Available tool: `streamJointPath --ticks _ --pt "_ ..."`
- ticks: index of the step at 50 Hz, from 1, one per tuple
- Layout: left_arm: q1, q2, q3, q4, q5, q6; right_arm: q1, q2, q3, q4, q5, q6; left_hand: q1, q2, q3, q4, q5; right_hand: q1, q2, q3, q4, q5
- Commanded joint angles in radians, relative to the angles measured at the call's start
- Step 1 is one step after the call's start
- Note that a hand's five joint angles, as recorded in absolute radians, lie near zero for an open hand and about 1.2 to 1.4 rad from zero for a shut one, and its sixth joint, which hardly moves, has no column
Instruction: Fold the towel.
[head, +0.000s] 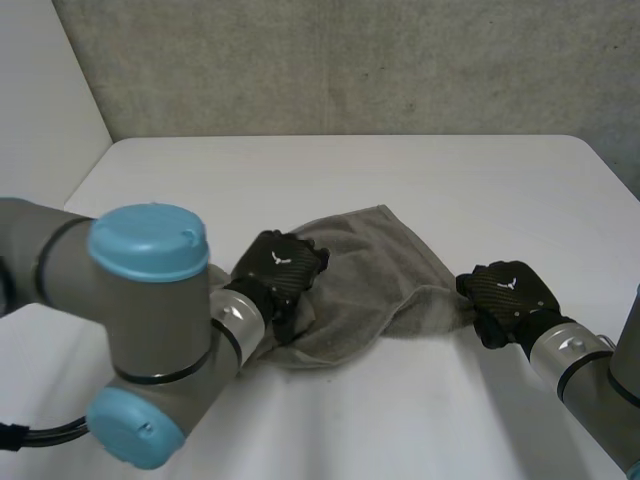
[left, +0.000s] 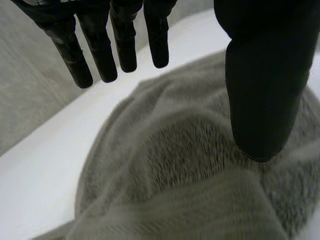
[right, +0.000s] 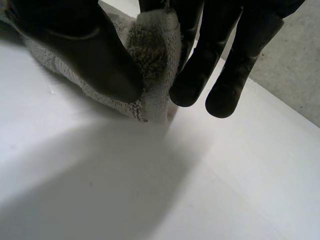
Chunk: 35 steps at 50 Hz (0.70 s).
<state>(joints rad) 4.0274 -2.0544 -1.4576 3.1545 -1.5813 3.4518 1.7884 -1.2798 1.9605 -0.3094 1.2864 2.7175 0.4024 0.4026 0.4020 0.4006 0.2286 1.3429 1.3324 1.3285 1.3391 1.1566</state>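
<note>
Grey towel (head: 375, 275) is lying bunched in the middle of the white table (head: 420, 170), long axis running left-right between the hands, one corner pointing far. Left hand (head: 278, 268) is moving over its left end, fingers straight, thumb over the pile. Right hand (head: 508, 293) is pinching the right end between thumb and fingers.
</note>
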Motion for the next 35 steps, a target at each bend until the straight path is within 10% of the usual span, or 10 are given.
streamJointPath --ticks 1,13,25,35 --pt "-0.002 -0.081 0.045 -0.025 -0.052 0.010 0.003 0.004 0.001 0.000 0.004 -0.001 0.148 0.148 0.149 0.150 0.148 0.053 0.064 0.068 0.057 0.065" --pt "0.016 -0.051 0.056 -0.056 -0.276 0.012 0.005 0.007 -0.002 0.000 0.005 -0.004 0.993 0.993 0.994 0.995 0.993 0.053 0.064 0.068 0.057 0.065" --pt "0.191 0.203 -0.119 -0.076 -0.309 0.006 0.002 -0.036 -0.025 0.038 -0.001 -0.019 0.994 0.994 0.994 0.996 0.993 0.053 0.064 0.068 0.057 0.065" --pt "0.206 0.534 -0.170 -0.087 -0.286 0.001 -0.001 -0.356 -0.214 0.419 0.013 -0.136 0.994 0.994 0.994 0.996 0.993 0.053 0.064 0.068 0.057 0.065"
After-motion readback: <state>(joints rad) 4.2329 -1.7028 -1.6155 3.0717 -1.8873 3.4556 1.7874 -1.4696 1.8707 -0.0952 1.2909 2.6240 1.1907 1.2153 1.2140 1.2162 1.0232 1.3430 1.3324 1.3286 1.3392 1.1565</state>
